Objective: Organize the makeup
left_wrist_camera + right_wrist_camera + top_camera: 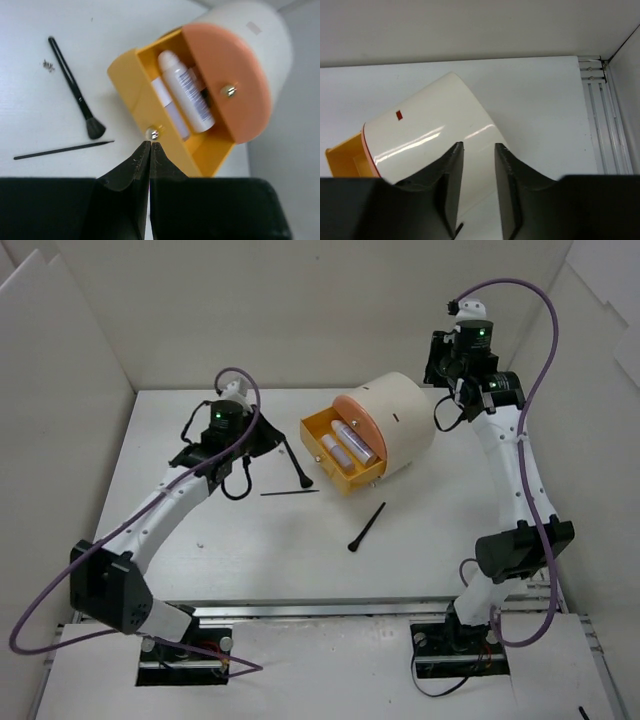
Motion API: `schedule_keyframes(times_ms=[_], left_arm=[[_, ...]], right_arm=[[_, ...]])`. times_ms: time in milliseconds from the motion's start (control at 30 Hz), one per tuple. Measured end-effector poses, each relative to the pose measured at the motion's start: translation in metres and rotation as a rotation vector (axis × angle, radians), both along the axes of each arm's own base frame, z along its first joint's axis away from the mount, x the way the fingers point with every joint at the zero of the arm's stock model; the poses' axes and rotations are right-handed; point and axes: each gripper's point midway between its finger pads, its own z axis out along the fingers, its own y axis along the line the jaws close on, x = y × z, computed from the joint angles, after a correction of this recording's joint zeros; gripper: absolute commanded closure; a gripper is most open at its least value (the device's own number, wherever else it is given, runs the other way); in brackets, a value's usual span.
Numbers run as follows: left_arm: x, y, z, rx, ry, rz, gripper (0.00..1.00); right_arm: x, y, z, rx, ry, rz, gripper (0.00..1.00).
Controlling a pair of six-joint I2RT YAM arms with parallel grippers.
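The makeup is split between a drawer and the table. A white tube (187,92) and a pale slim pen (170,107) lie in the open yellow drawer (127,82) of the cream cylinder (400,420). A black brush (75,90) and a thin black stick (60,149) lie left of the drawer. Another black brush (367,527) lies in front. My left gripper (150,143) is shut and empty, its tips in line with the drawer knob (152,134). My right gripper (475,147) is open and empty over the cylinder's back (430,135).
The cylinder lies on its side with an orange front (235,80) and a second knob (229,91). White walls enclose the table on three sides. A metal rail (600,120) runs along the right edge. Small dark specks (48,65) lie near the brush handle.
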Motion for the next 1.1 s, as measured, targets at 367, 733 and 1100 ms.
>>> schedule_keyframes(times_ms=[367,733,1100], left_arm=[[0.013,-0.033,-0.128,0.133,0.221,-0.262,1.0],[0.06,-0.072,-0.127,0.114,0.161,-0.346,1.0],[0.082,-0.098,-0.136,0.036,0.172,-0.325,1.0]], right_arm=[[0.057,-0.048,-0.043,0.128,0.08,-0.05,1.0],[0.087,-0.054,-0.108,0.176,0.179,-0.008,1.0],[0.094,-0.054,-0.152,0.225,0.219,0.023,1.0]])
